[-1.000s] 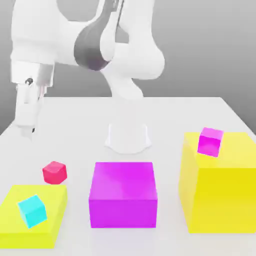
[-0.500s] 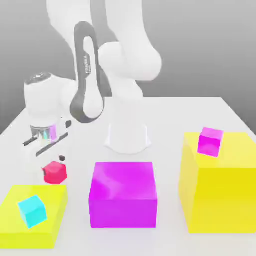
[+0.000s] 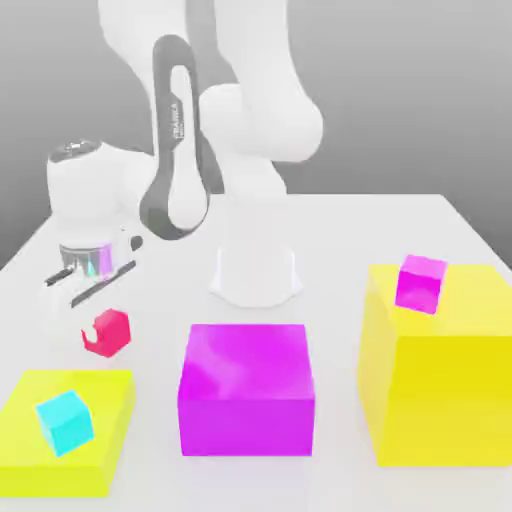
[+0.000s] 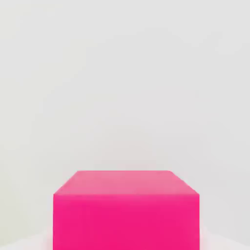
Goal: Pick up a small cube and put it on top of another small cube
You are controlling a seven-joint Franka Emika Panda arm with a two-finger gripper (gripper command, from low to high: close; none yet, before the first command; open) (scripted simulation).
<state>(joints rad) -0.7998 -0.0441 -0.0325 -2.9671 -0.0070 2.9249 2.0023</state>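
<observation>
And here's the smooth, glossy white robot arm (image 3: 265,110), rounded and bulging at its joints, with a dark grey oval band (image 3: 160,190) carrying small lettering, and a flared white base (image 3: 256,275) below!

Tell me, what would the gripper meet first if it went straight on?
Likely the white tabletop, met by the red cube that the gripper holds; whether there is any gap beneath the cube is unclear.
</observation>
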